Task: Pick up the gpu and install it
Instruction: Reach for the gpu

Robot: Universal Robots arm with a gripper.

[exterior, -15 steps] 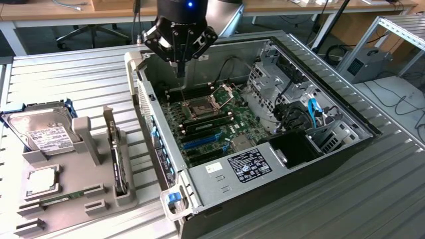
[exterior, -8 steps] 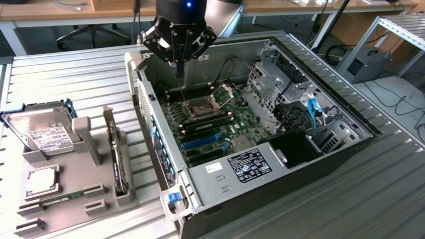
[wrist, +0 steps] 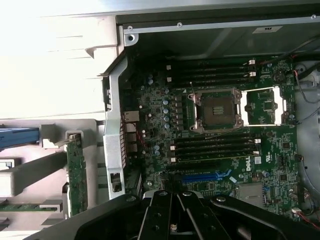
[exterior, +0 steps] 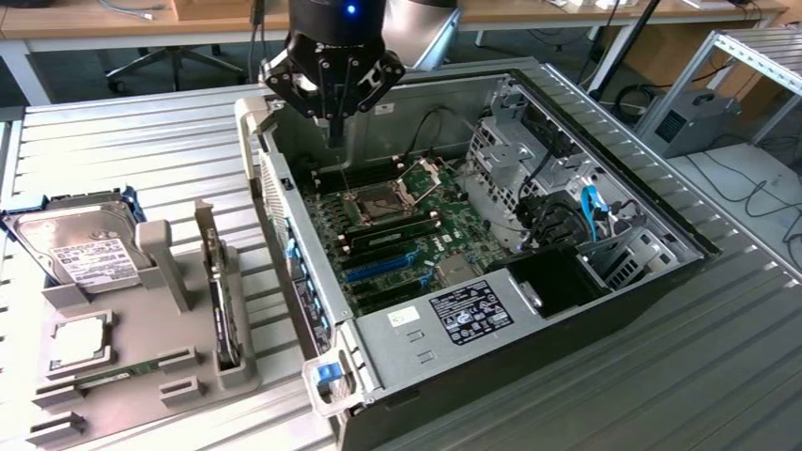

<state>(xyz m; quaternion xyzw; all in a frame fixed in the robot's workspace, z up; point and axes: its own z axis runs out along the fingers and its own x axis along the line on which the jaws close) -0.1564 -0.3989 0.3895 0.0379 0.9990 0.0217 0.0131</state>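
The gpu [exterior: 224, 303] is a thin dark card standing on edge in a slot of the grey holder [exterior: 150, 376], at the exterior view's left of the open computer case [exterior: 652, 272]. The wrist view shows the gpu [wrist: 76, 172] edge-on beside the case wall. My gripper [exterior: 334, 136] hangs above the far end of the motherboard [exterior: 401, 221], fingers pressed together and pointing down, with nothing between them. In the wrist view my gripper [wrist: 171, 200] is over the motherboard [wrist: 220, 140], near the blue expansion slot [wrist: 205, 177].
The holder also carries a silver hard drive [exterior: 82, 249] in a blue caddy, a processor chip [exterior: 78, 340] and a green memory stick [exterior: 113, 376]. Inside the case sit a labelled power supply [exterior: 470, 315], drive cages [exterior: 514, 150] and blue cables [exterior: 592, 209]. The table is ribbed metal.
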